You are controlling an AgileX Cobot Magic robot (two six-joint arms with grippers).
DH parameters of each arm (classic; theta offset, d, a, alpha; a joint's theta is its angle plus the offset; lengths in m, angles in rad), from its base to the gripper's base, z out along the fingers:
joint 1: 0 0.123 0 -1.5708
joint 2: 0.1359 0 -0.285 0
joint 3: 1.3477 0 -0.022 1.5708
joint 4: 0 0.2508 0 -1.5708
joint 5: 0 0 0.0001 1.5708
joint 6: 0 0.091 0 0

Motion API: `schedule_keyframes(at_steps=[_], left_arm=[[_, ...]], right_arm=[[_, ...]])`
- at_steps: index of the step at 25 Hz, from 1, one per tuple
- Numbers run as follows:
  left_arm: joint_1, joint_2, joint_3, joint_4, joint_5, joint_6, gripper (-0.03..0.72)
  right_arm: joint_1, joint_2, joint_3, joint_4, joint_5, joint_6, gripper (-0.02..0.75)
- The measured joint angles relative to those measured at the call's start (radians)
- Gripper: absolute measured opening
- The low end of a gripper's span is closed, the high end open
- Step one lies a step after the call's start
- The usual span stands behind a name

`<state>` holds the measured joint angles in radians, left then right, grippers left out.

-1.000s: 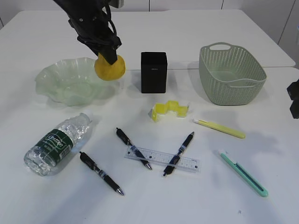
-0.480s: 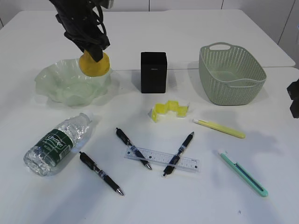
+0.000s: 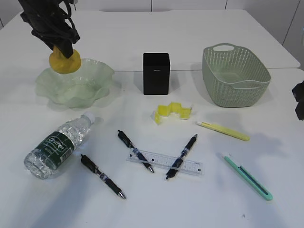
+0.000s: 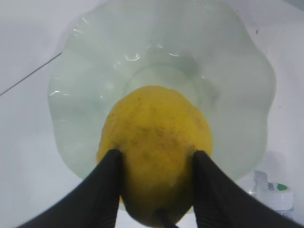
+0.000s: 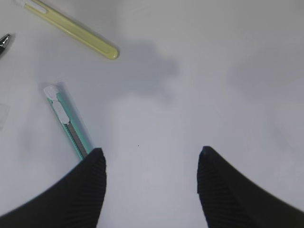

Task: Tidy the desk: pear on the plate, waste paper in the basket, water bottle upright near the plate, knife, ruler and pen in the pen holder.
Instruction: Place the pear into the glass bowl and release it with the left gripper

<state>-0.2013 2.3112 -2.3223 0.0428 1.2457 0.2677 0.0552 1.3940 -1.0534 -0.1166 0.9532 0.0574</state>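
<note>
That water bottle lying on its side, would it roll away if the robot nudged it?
Probably, yes. The water bottle lies flat on the smooth desk and its body looks round, so a sideways nudge would likely roll it. It looks nearly empty, so it is likely light, and its clear, crinkled plastic may give under a squeeze.

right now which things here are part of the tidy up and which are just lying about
In the job: pear in left gripper, plate, waste paper, basket, water bottle, ruler, pen holder, three pens, two knives.

Lying about: nothing visible.
</note>
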Motion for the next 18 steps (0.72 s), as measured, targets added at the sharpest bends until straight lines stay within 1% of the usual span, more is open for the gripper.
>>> schedule_keyframes(at_steps=[7,12,18], left_arm=[[0.048,0.0,0.0,-0.07,-0.002,-0.002,0.297],[0.048,0.036,0.0,-0.107,-0.008,-0.002,0.297],[0.048,0.078,0.0,-0.112,-0.042,-0.003,0.297]], right_arm=[[0.0,0.0,0.0,0.0,-0.002,0.0,0.449],[0.0,0.0,0.0,0.0,-0.002,0.0,0.449],[0.0,0.0,0.0,0.0,-0.002,0.0,0.449]])
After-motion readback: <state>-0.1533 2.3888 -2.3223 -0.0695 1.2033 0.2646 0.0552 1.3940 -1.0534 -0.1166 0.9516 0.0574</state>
